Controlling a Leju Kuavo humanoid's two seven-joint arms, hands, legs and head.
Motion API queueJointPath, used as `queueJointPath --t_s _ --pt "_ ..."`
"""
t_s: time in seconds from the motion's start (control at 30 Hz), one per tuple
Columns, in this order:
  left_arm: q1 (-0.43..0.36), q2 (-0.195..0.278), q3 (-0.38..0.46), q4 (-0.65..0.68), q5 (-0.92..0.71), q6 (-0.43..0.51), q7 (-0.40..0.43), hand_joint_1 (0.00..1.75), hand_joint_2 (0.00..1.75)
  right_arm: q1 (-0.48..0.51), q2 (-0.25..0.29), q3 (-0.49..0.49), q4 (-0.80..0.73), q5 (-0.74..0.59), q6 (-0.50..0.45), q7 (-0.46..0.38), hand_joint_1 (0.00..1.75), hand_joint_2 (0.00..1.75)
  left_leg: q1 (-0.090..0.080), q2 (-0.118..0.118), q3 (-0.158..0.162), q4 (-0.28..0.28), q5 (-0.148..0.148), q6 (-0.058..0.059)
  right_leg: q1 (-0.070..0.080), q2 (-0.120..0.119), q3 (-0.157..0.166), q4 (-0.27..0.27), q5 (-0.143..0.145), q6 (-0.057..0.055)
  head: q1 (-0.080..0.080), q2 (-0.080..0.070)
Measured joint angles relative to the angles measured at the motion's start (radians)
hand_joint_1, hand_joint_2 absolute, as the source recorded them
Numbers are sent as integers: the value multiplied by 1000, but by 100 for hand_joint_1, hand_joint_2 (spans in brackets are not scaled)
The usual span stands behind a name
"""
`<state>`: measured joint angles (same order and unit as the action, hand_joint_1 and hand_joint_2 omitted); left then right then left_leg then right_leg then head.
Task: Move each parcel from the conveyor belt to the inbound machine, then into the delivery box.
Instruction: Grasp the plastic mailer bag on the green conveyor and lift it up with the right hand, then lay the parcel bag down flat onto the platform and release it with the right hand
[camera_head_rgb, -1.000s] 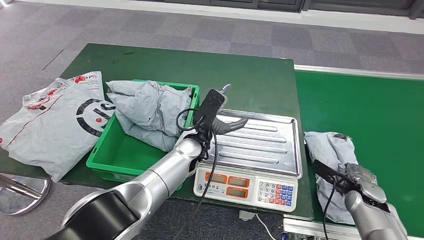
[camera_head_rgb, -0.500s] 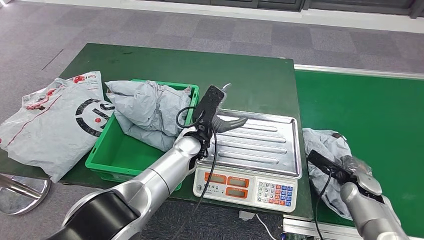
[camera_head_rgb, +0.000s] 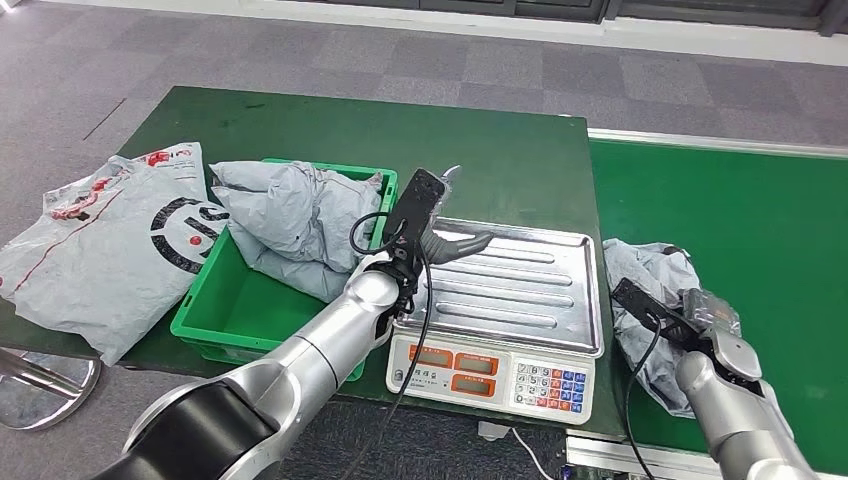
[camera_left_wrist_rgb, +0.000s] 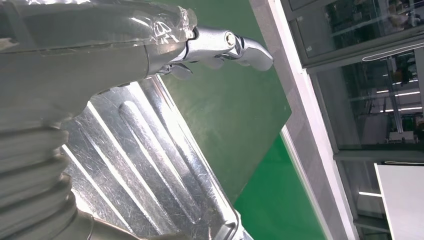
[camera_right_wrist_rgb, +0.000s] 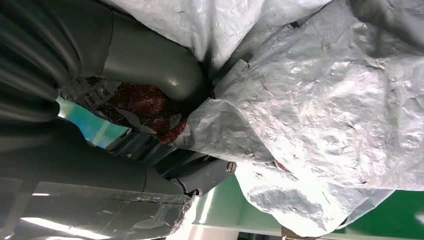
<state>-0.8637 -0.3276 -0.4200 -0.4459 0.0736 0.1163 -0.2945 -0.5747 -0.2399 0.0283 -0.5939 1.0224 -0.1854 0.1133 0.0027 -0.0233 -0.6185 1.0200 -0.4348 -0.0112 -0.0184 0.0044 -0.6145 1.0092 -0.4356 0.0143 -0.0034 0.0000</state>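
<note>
Right hand: fingers clenched into the crumpled grey parcel, which lies on the green conveyor belt just beside the scale. Left hand: fingers released, holding nothing, above the scale's steel tray. Green crate on the counter holds another grey parcel.

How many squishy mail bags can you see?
3. A grey plastic parcel lies in the green plastic crate, a white printed plastic parcel sits on the table beside the crate, and the right hand grips a crumpled grey parcel on the belt. More may be hidden.
</note>
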Motion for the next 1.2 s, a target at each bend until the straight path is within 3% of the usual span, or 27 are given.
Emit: queueJointPath --t_s 0.13,0.23,0.4,0.57,0.73,0.87,1.0,1.2 --pt "0 0 0 0 -2 0 0 0 175 2 2 0 -6 -13 -16 -11 175 175 0 0 0 0 0 0 0 0 0 0 0 0 0 0" --pt "0 3 1 0 -18 4 -1 0 175 22 13 -12 -60 -91 -119 -86 175 175 0 0 -1 0 0 0 0 0 -1 0 0 0 0 0" --pt "-2 7 2 0 -81 1 -1 0 175 90 50 -31 -296 -276 -195 -202 175 175 0 0 -1 0 0 0 0 0 -2 0 0 0 0 0" --pt "-6 7 2 0 -90 -5 1 0 175 109 57 -31 -366 -308 -205 -219 175 175 0 0 -1 0 0 0 0 0 -2 0 0 -1 0 0" --pt "-34 2 3 1 -89 -13 2 0 175 138 70 -29 -611 -407 -227 -263 175 175 0 0 -2 0 0 0 0 0 -2 0 0 -1 0 0" --pt "-48 -1 20 1 -76 -8 -3 0 175 119 69 -2 -688 -430 -270 -270 175 175 0 1 -2 0 0 0 0 0 -2 0 0 -1 0 0" --pt "-51 -1 36 2 -63 14 -16 0 175 69 71 61 -705 -337 -300 -228 175 175 0 1 -2 0 1 -1 0 1 -2 0 0 -1 0 0" --pt "-54 -1 57 1 -55 26 -23 0 175 -34 100 210 -671 -308 -189 -168 175 175 1 1 -2 -1 2 -2 1 1 -3 1 0 -1 0 0"
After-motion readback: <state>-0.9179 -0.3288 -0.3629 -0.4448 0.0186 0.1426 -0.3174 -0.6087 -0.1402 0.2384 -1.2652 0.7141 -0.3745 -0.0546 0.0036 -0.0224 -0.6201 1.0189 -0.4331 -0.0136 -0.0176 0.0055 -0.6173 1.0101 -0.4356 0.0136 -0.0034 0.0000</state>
